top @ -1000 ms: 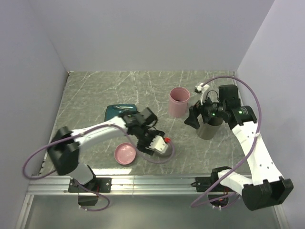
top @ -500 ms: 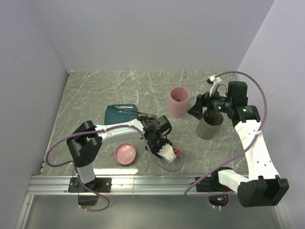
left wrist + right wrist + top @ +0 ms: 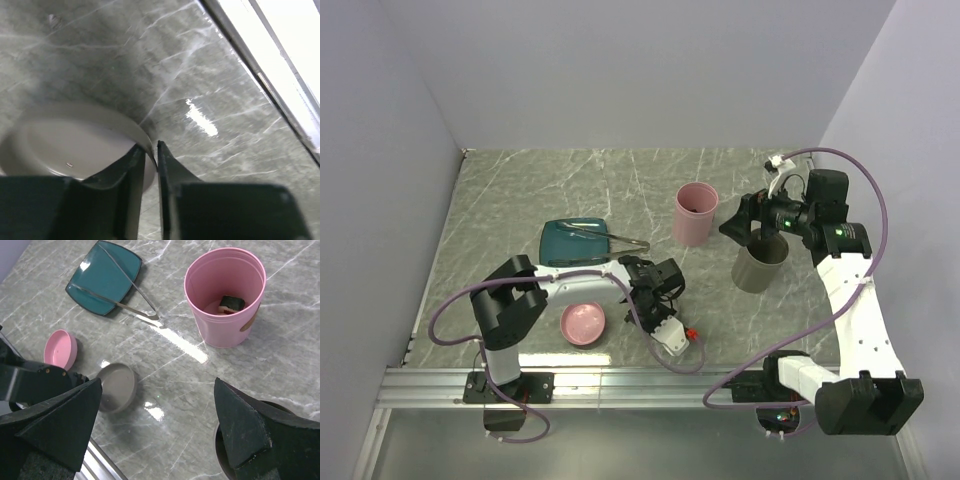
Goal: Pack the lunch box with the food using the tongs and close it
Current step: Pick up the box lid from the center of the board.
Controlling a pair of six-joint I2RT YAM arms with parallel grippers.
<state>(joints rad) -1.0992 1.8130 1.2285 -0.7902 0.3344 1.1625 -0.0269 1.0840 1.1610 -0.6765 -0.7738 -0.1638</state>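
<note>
The lunch box is a pink round tub (image 3: pixel 225 295) (image 3: pixel 696 212) with food inside, a dark piece (image 3: pixel 232 301) on a beige one. The silver tongs (image 3: pixel 120 295) (image 3: pixel 612 237) lie across the teal plate (image 3: pixel 97 275). My left gripper (image 3: pixel 154 150) (image 3: pixel 652 303) is pinched on the rim of a grey round lid (image 3: pixel 70 145) (image 3: pixel 117 386), one finger inside and one outside. My right gripper (image 3: pixel 159 385) (image 3: pixel 748 225) hangs open above the table next to the grey cup (image 3: pixel 758 268), holding nothing.
A pink lid (image 3: pixel 583 322) (image 3: pixel 60 347) lies upside down near the front rail (image 3: pixel 620 380). The grey cup's rim (image 3: pixel 292 412) shows under my right finger. Grey walls close in the table on three sides.
The left jaws have closed onto the grey lid's rim while the left wrist turned toward the near edge. The right gripper rose and drifted right, still open.
</note>
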